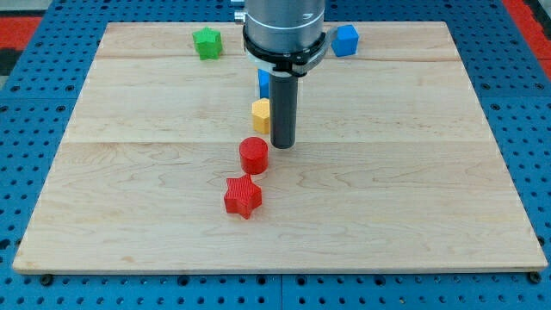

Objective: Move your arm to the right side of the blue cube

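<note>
Desk [413, 207]: pale wooden board, fills most of the view, sits on a blue perforated base [17, 172]. A red patch shows at the view's top corners.

Arm [284, 26]: grey cylindrical housing comes in from the view's top centre, dark collar under it, then the straight dark rod. No fingers on this rig, so nothing spread, pressed together or pinching; just the rod. My tip [283, 144] is down on the desk near the board's centre, slightly toward the view's top.

Blocks, roughly big to small:
- red star-shaped block [243, 197]: below and left of my tip in the view, well clear of it.
- red cylinder [253, 155]: just left of and slightly below my tip, near it; cannot tell if touching. Sits just above the red star.
- green block [207, 42]: star-like shape, near the view's top edge, left of the arm.
- blue cube [345, 40]: task item. Near the view's top edge, just right of the arm housing, well apart from my tip. My tip is below and to the view's left of it.
- yellow block [262, 114]: right beside the rod on its left, partly hidden by it; shape unclear.
- second blue block [263, 83]: only a sliver visible left of the rod, above the yellow one; shape cannot be made out.
</note>
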Controlling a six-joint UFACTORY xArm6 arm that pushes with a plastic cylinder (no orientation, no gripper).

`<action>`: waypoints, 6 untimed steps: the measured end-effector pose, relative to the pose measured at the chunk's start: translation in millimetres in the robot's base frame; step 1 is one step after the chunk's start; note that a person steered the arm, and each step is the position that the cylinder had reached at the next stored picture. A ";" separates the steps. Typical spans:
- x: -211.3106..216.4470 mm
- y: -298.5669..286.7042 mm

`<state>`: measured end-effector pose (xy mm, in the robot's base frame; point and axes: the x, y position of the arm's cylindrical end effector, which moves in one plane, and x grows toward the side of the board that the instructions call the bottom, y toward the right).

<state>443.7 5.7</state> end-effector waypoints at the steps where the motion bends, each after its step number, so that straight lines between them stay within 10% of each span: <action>1: -9.7 0.0; 6: -158.5 123.9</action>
